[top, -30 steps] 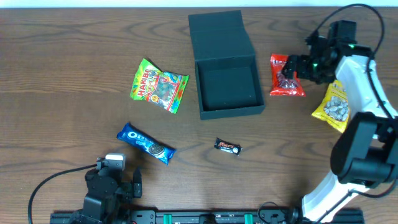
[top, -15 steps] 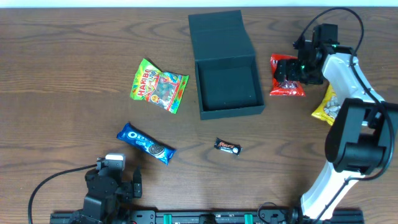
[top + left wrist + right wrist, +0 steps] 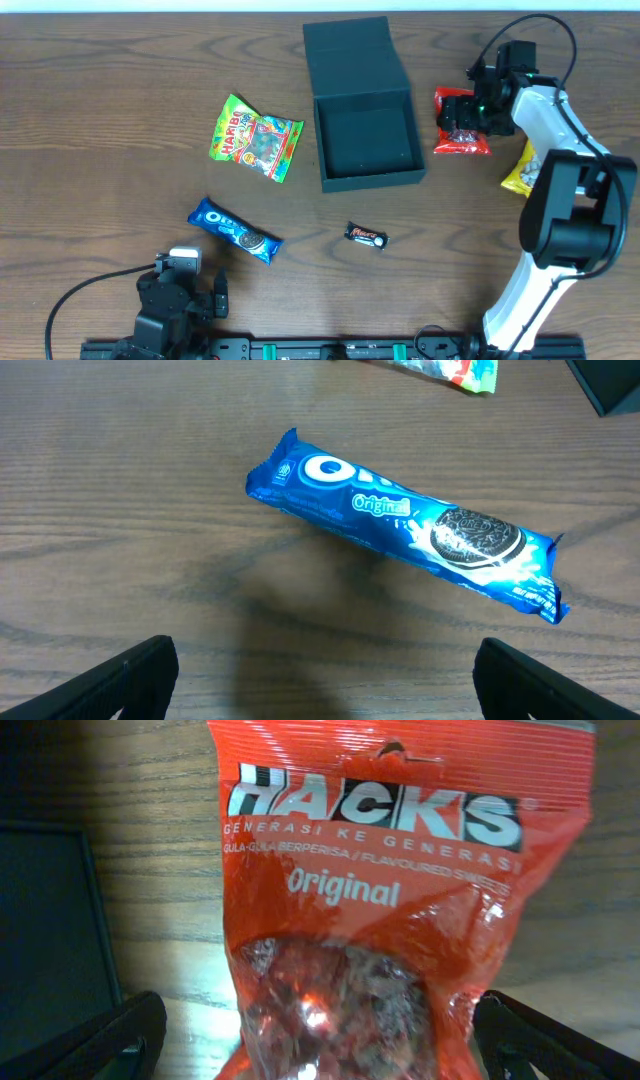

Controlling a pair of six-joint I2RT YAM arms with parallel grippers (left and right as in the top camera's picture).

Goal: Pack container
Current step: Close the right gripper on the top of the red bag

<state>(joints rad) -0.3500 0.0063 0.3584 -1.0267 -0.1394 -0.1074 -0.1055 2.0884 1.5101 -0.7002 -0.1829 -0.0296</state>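
The dark teal container [image 3: 366, 140] stands open at the table's back middle, its flap lid [image 3: 353, 55] folded back, its inside bare. Its edge shows in the right wrist view [image 3: 45, 920]. My right gripper [image 3: 462, 112] is open, low over a red Hacks candy bag [image 3: 461, 132], its fingers on either side of the bag [image 3: 380, 920]. My left gripper [image 3: 185, 290] is open and empty near the front edge, just short of a blue Oreo pack [image 3: 235, 230], which lies in the middle of the left wrist view [image 3: 410, 530].
A green Haribo bag [image 3: 255, 137] lies left of the container. A small Mars bar [image 3: 366, 237] lies in front of it. A yellow snack bag [image 3: 522, 172] lies at the right, partly under my right arm.
My right gripper has moved left and down over the red Hacks bag. The left arm and the snacks have not moved.
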